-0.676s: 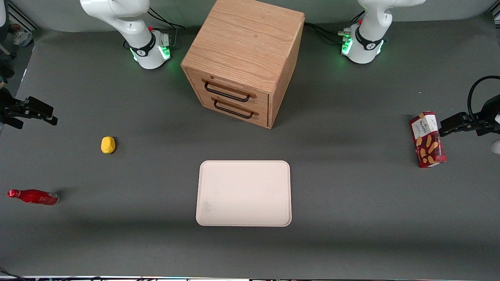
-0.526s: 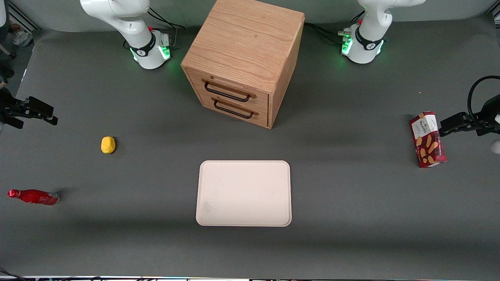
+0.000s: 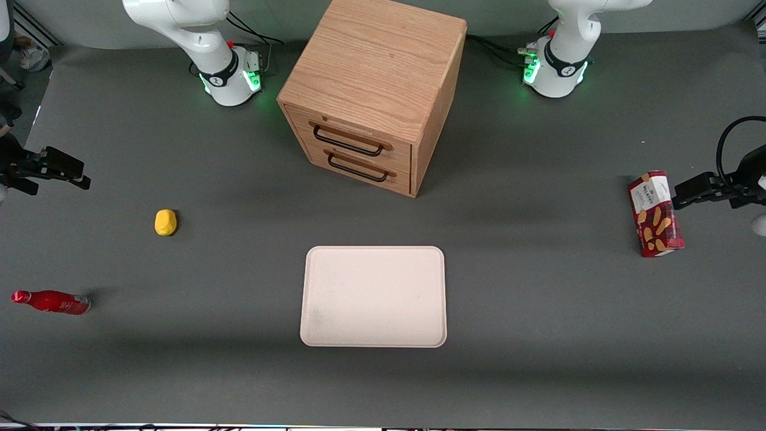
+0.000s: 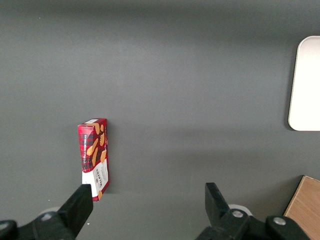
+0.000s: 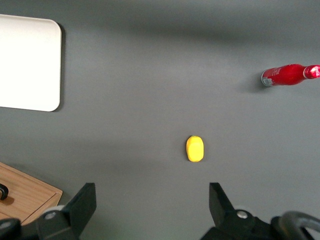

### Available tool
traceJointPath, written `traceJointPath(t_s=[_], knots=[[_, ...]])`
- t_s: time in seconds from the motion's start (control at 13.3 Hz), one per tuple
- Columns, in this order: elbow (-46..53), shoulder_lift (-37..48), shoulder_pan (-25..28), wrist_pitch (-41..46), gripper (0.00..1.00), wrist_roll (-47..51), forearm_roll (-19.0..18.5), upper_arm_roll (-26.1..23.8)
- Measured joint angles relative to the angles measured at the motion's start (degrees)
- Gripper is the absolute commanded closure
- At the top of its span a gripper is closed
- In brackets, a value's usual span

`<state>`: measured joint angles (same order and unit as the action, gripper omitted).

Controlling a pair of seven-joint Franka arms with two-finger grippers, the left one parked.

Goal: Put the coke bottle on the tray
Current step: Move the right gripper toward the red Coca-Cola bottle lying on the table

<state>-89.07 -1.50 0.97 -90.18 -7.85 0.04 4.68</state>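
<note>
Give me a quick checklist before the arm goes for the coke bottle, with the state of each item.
1. Gripper open and holding nothing: ok.
2. Coke bottle lying on its side on the table, uncovered: ok.
3. Tray bare, ready to receive: ok.
4. Gripper over the bottle: not ok; it hangs above the table, farther from the front camera.
5. Yellow object apart from the bottle: ok.

Front view looks steeply down from high over the whole table (image 3: 538, 335), facing both arm bases. Right wrist view looks straight down from well above the table past the gripper (image 5: 152, 202), fingers spread wide. Both share the tray (image 3: 374, 296) (image 5: 25, 62), coke bottle (image 3: 51, 301) (image 5: 290, 75) and yellow lump (image 3: 166, 222) (image 5: 195, 148). Left wrist view looks down likewise, sharing tray edge (image 4: 306, 85) and snack box (image 3: 655, 214) (image 4: 94, 157).
</note>
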Motion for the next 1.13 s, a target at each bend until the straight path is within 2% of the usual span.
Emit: traceJointPath(t_s=[0.23,0.45,0.75,0.98,1.13], knots=[[0.1,-0.2,-2.0,0.2,0.00,-0.4,-0.3,-0.8],[3.7,-3.2,-9.0,-0.1,0.00,-9.1,-0.4,-1.0],[18.3,-14.6,-18.5,0.4,0.00,-24.3,-0.4,-1.0],[28.2,-23.0,-23.5,0.7,0.00,-27.7,-0.4,-2.4],[32.5,-27.6,-28.0,0.8,0.00,-30.0,-0.4,-5.7]])
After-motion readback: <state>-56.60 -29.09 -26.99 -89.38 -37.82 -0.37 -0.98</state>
